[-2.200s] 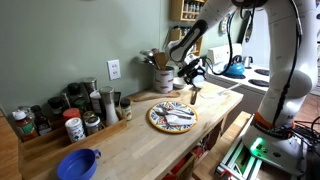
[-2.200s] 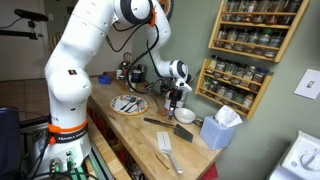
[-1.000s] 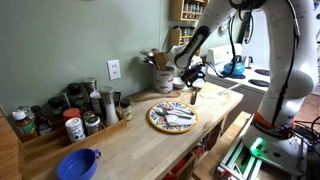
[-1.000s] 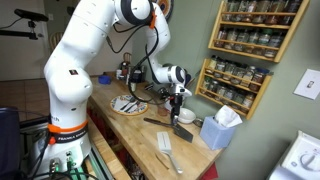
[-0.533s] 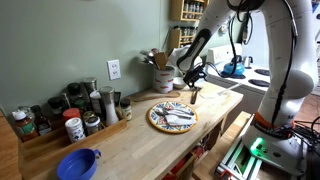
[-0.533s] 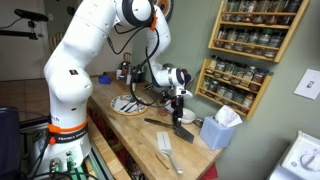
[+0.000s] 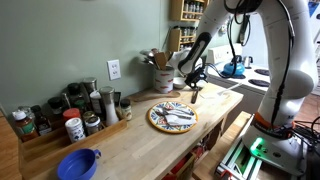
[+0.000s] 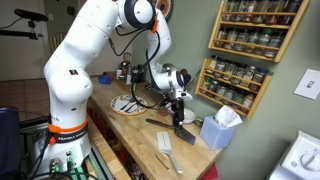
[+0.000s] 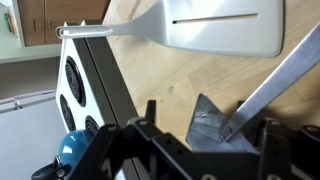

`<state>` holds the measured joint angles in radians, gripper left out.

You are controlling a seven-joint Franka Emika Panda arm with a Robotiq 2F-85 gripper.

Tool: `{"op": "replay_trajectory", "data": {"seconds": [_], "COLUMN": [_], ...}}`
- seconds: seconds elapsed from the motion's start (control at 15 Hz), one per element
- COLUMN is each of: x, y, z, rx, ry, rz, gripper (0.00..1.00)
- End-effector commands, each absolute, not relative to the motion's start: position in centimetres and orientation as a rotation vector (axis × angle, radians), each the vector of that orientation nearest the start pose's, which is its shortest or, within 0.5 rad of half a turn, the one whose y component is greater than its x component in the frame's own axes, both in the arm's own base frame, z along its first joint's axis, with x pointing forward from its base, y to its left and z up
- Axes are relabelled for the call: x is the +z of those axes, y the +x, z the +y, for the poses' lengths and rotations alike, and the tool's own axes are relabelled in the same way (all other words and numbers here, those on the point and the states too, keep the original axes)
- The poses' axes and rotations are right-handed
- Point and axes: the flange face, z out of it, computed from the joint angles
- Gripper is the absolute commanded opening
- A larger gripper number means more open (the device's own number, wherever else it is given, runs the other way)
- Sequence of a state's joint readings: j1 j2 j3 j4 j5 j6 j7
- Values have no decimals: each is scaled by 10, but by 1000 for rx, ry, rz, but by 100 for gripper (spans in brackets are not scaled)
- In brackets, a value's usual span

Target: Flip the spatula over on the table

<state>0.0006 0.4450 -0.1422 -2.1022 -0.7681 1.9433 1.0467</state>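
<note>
A dark metal spatula [image 8: 166, 126] lies on the wooden table [image 8: 140, 140], its blade toward the blue tissue box. In the wrist view its grey blade [image 9: 205, 128] sits between the jaws and its handle [image 9: 282, 72] runs up to the right. My gripper [image 8: 179, 114] is low over the blade end, fingers spread on either side of it [image 9: 210, 135]; it looks open. In an exterior view the gripper [image 7: 193, 84] hangs just above the spatula [image 7: 194, 97].
A second, pale slotted spatula [image 9: 215, 25] lies nearby [image 8: 165, 148]. A patterned plate with utensils [image 7: 172, 117] sits mid-table. There is a blue tissue box [image 8: 217, 130], a utensil crock [image 7: 162, 76], spice jars [image 7: 70, 118], a blue bowl [image 7: 78, 163], and a stove with teal kettle [image 9: 72, 150].
The gripper has come down toward the table and now sits low around the spatula's blade. The spatula itself has not visibly moved.
</note>
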Motion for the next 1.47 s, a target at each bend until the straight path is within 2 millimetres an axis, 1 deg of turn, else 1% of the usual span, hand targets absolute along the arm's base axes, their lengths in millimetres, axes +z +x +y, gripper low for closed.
{"op": "replay_trajectory", "data": {"seconds": [0.0,0.07,0.13,0.2,0.33,0.4,0.47,0.67,0.73,0.8,1.0,1.07,1.13,1.2,1.33,1.4], "x": [187,188,189,191,194,195,196,197,198,198,197,195,193,192,188,186], "y": [509,509,509,509,509,509,509,509,509,509,511,512,512,511,509,508], "z": [-126,-126,-126,-125,-124,-123,-124,-126,-126,-126,-127,-128,-130,-133,-141,-144], "rx": [-268,-265,-261,-257,-253,-253,-253,-257,-256,-257,-257,-260,-265,-268,-277,-279], "ry": [2138,2137,2136,2134,2140,2143,2146,2150,2158,2162,2173,2170,2170,2170,2176,2178], "rz": [-725,-725,-724,-723,-717,-717,-718,-727,-737,-742,-758,-762,-765,-772,-790,-799], "gripper": [51,42,35,26,13,4,1,0,12,27,47,56,62,71,85,93]}}
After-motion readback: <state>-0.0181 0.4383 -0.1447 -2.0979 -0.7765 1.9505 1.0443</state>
